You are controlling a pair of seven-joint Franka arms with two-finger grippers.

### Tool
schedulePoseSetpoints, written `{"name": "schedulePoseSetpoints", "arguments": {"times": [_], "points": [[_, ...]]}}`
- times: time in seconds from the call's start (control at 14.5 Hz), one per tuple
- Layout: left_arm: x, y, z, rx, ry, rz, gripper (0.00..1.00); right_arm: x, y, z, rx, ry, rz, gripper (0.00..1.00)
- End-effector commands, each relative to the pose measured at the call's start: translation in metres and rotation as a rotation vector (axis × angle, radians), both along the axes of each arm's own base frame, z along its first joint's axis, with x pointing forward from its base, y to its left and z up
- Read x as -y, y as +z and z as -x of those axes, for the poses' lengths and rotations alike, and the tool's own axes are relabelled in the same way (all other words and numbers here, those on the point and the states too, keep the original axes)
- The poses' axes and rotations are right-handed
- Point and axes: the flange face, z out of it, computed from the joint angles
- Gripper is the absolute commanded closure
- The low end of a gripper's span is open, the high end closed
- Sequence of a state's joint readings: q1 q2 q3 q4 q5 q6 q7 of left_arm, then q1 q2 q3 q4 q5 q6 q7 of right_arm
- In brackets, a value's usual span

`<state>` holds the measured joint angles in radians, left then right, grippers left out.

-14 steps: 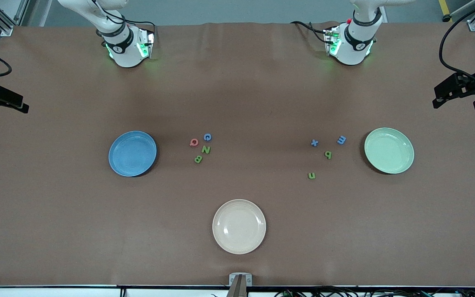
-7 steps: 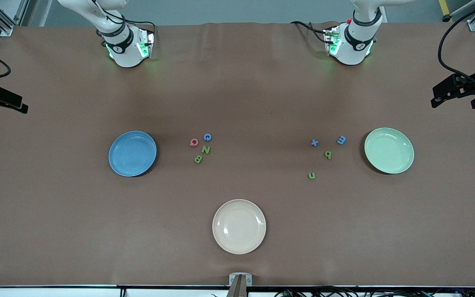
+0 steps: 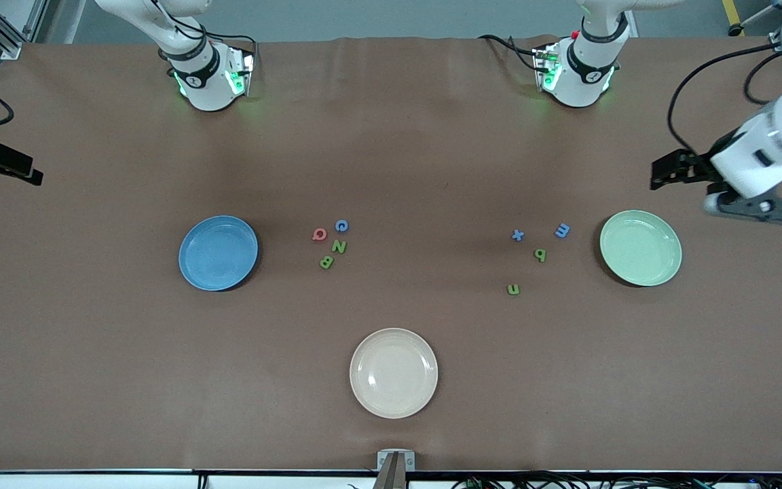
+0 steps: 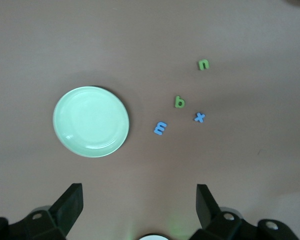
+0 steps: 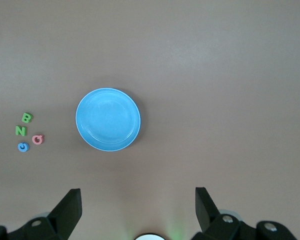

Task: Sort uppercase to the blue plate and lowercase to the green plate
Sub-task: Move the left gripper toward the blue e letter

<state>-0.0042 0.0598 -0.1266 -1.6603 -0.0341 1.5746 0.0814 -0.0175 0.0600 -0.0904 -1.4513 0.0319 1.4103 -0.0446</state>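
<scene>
So basically nothing is sorted yet. Starting low in the frame, the cream plate (image 3: 394, 373) sits bottom center with nothing on it, and it isn't part of the job anyway. Moving up to mid-frame: the blue plate (image 3: 218, 252) sits center-left, bare, and the green plate (image 3: 640, 247) sits center-right, also bare. Between them are the two little letter clusters, all lying on the table. The uppercase (image 3: 331, 243) bunch (red Q, blue C, green N and B) is just beside the blue plate toward the middle, and the lowercase (image 3: 537, 255) group (blue x and m, green b, with the u a bit lower in the frame) is near the green plate. So all eight pieces are left to move.

The left gripper (image 3: 668, 171) hangs at the right edge of the frame just above the green plate, jaws spread wide, holding nothing. The right gripper (image 3: 7, 170) waits at the left edge, jaws also spread and unloaded.

The surface is a plain brown tablecloth (image 3: 391, 149), matte, slightly wrinkled along the top edge. Up top are the two arm bases with green lights, then grey floor.
</scene>
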Motion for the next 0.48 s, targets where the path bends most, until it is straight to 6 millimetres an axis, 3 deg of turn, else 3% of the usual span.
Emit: {"name": "schedulePoseSetpoints", "arguments": {"times": [0.0, 0.21, 0.42], "points": [[0.019, -0.048, 0.013, -0.010, -0.120, 0.021, 0.01, 0.001, 0.011, 0.017, 0.017, 0.007, -0.017, 0.00], [0.032, -0.112, 0.025, -0.015, -0.266, 0.028, 0.01, -0.001, 0.012, 0.029, 0.016, 0.010, -0.020, 0.00], [0.032, -0.159, 0.033, 0.017, -0.339, 0.039, 0.00, -0.001, 0.008, 0.038, 0.013, 0.010, -0.024, 0.00]]}}
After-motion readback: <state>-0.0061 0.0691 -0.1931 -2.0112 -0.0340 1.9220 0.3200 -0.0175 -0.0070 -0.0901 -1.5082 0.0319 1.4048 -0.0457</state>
